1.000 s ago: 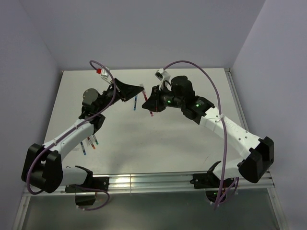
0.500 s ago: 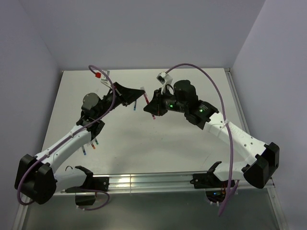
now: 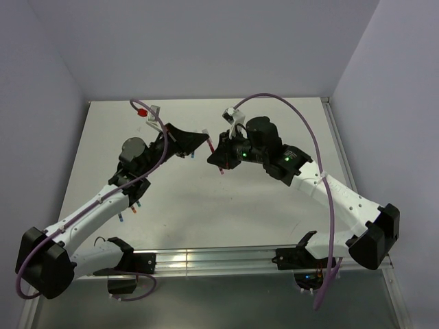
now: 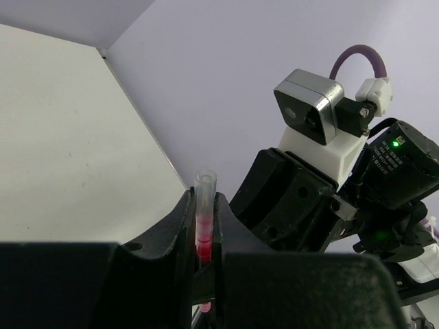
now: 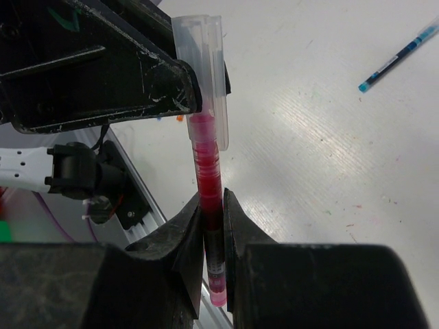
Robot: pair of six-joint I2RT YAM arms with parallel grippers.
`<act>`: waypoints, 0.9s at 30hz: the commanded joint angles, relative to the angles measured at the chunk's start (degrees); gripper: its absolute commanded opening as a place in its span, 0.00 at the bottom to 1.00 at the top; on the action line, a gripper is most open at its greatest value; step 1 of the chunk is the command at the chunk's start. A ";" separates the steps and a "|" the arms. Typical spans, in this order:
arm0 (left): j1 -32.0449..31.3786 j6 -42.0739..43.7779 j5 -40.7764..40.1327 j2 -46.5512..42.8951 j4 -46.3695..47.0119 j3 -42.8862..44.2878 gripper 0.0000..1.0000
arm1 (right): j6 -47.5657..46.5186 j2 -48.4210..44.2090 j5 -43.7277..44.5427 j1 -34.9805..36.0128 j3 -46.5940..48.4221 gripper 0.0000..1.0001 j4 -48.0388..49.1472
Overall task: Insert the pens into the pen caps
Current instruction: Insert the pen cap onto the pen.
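A red pen [image 5: 208,178] stands upright between the right jaws, which are clamped on its lower body, with a short stub of the pen poking out below them. Its upper end sits inside the mouth of a clear pen cap [image 5: 206,62], and the red shows through the cap's lower part. The cap's clip runs down the side facing away from the left jaws.

The left jaws, black and scuffed, come in from the side just above the right jaws and are clamped on that cap. In the left wrist view, the cap's [image 4: 205,188] closed end sticks out past the left fingers [image 4: 180,233], with red visible lower down between them.

From above, the two sets of jaws meet tip to tip in the air over the middle of the white table [image 3: 206,205].

A blue pen [image 5: 401,58] lies flat on the table, well apart from both jaws and beyond the right ones. A few loose pens [image 3: 134,208] lie near the left arm's forearm, far behind the left jaws.
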 commanded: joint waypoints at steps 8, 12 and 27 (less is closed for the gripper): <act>-7.65 0.87 10.11 -3.85 -7.32 -0.92 0.00 | -0.90 0.68 16.07 -1.84 5.58 0.00 6.80; -8.71 1.22 7.74 -3.32 -11.18 -0.04 0.00 | -1.16 1.38 17.48 -1.57 6.46 0.00 5.92; -12.66 0.34 2.20 -0.16 -19.62 3.12 0.00 | -3.10 3.14 24.60 0.27 8.48 0.00 3.90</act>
